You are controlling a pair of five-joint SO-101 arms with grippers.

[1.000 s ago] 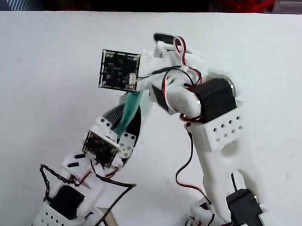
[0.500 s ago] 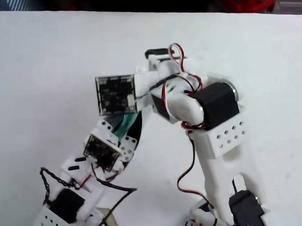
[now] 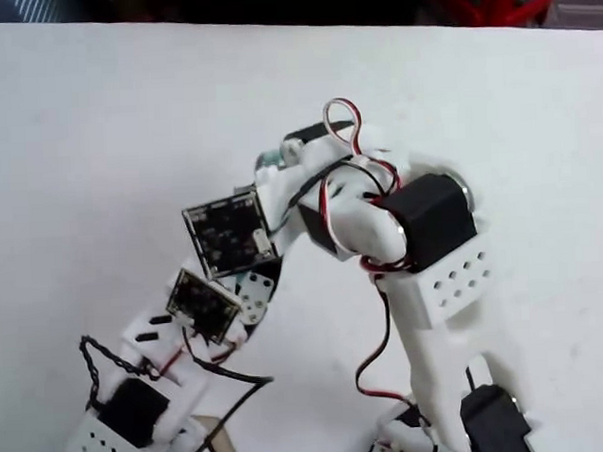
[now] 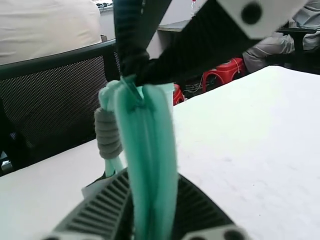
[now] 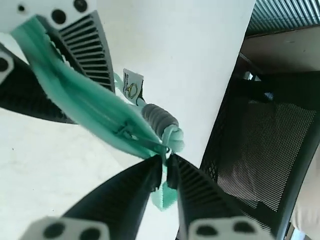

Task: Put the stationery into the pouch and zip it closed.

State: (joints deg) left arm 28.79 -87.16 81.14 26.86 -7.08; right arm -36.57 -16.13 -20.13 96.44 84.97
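Note:
A teal pouch (image 4: pixel 150 165) with its zipper running along the top edge stands upright between the ribbed pads of my left gripper (image 4: pixel 150 210), which is shut on it. My right gripper (image 5: pixel 166 167) is shut on the zipper pull (image 5: pixel 161 150) at the pouch's end, beside a grey cord wrap (image 5: pixel 160 117) and a small white label (image 5: pixel 132 82). The left wrist view shows the right gripper (image 4: pixel 135 67) as dark fingers pinching that same end. From above, the right wrist's camera board (image 3: pixel 232 236) covers the pouch, close to the left wrist's board (image 3: pixel 200 305).
The white table (image 3: pixel 76 116) is bare around both arms. A black mesh chair (image 5: pixel 260 130) stands past the table's edge, with red stools (image 4: pixel 225 72) farther off. Loose cables (image 3: pixel 372 353) hang beside the right arm.
The right wrist has swung down and toward the left gripper, closing the gap between the two camera boards. The teal strip seen between them earlier is now covered.

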